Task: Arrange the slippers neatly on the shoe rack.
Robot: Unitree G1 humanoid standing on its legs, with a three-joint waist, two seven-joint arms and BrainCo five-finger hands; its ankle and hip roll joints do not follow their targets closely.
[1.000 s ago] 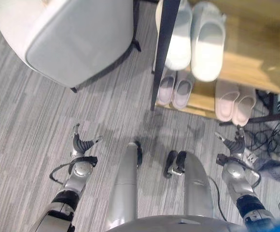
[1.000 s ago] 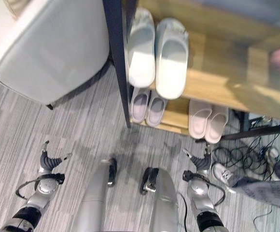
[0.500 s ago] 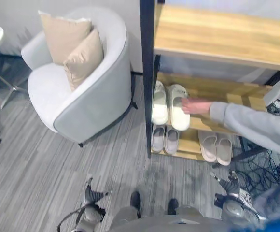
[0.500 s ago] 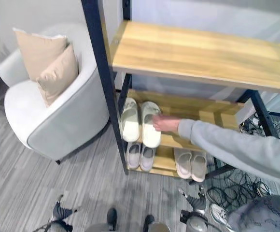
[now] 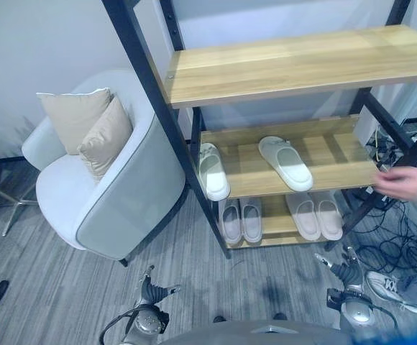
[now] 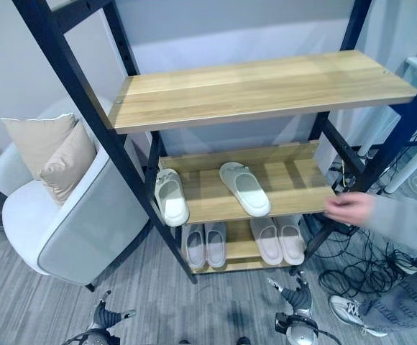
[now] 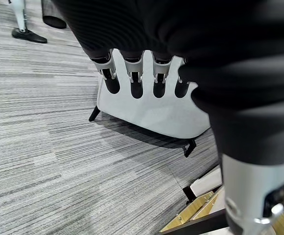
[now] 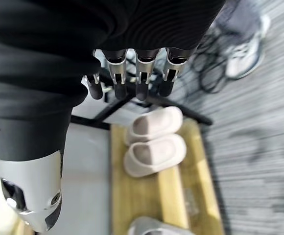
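White slippers (image 5: 214,171) (image 5: 285,162), paired half second ago, now apart, askew on rack (image 5: 302,175) centre shelf; person's hand (image 5: 401,182) withdrawn right. Left hand (image 5: 153,292), right hand (image 5: 349,272) low, relaxed, empty. Pairing undone.

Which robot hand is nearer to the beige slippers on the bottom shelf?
Right. The right hand hangs just in front of the beige slippers; the left hand hangs low by the armchair, far to their left.

Readable text: none.
Shoe rack (image 6: 251,86): no label or number.
Slippers (image 6: 244,188): no legible print.
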